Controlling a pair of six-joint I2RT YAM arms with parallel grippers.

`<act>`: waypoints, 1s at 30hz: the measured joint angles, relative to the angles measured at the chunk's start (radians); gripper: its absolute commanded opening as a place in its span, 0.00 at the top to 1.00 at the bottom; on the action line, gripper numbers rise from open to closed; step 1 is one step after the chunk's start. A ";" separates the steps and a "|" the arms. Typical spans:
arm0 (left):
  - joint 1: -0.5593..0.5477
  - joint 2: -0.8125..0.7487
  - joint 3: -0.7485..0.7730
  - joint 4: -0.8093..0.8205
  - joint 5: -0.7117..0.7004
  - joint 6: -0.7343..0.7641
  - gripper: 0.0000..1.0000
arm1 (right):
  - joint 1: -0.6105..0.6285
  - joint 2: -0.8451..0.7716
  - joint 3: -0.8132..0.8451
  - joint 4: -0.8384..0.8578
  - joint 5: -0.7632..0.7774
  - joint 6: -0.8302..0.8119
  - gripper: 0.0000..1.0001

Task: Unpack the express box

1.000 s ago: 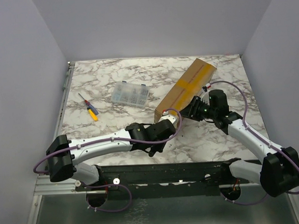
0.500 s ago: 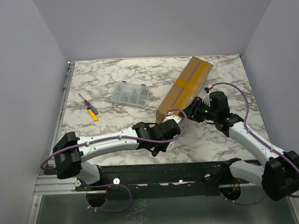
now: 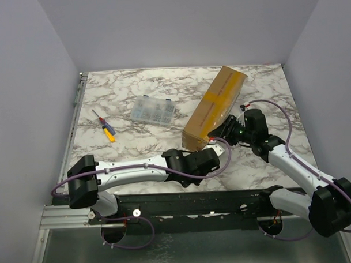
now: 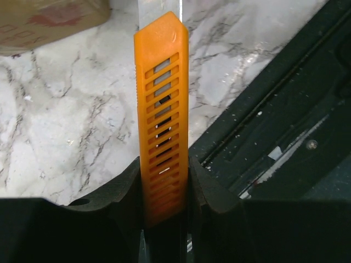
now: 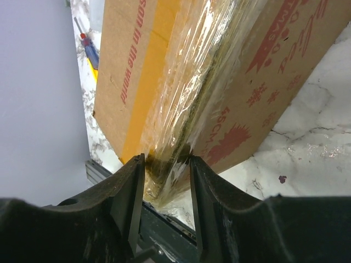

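While my right gripper [image 5: 164, 164] is pinching the glossy taped edge of the express box [image 3: 215, 106], jaws narrowed onto that ridge, I am clamping an orange box cutter [image 4: 162, 109] in the left gripper [image 4: 163, 181], metal blade showing past its tip. The box is lying diagonally across the right half of the marble table [image 3: 133, 87], with its near end beside the left gripper.

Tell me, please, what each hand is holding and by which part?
Left hand: slotted orange utility knife, gripped at the handle's rear end. Right hand: long brown cardboard box, pinched along its taped edge.
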 measured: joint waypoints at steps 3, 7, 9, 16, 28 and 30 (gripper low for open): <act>-0.031 -0.005 0.000 0.023 0.024 0.027 1.00 | 0.003 0.000 0.000 0.000 0.000 0.008 0.56; -0.032 -0.029 0.000 0.023 0.023 0.035 1.00 | 0.004 0.000 0.008 -0.020 0.014 0.002 0.48; -0.023 -0.053 -0.001 0.018 0.017 0.034 1.00 | 0.004 0.000 0.042 -0.080 0.053 -0.031 0.43; 0.046 -0.235 -0.072 0.012 -0.005 -0.002 1.00 | -0.024 -0.009 0.227 -0.249 0.206 -0.204 0.20; 0.138 -0.324 -0.283 0.123 0.013 -0.142 1.00 | -0.238 0.335 0.719 -0.309 0.210 -0.407 0.14; 0.138 -0.359 -0.317 0.151 0.013 -0.147 1.00 | -0.284 0.446 0.838 -0.294 0.193 -0.424 0.14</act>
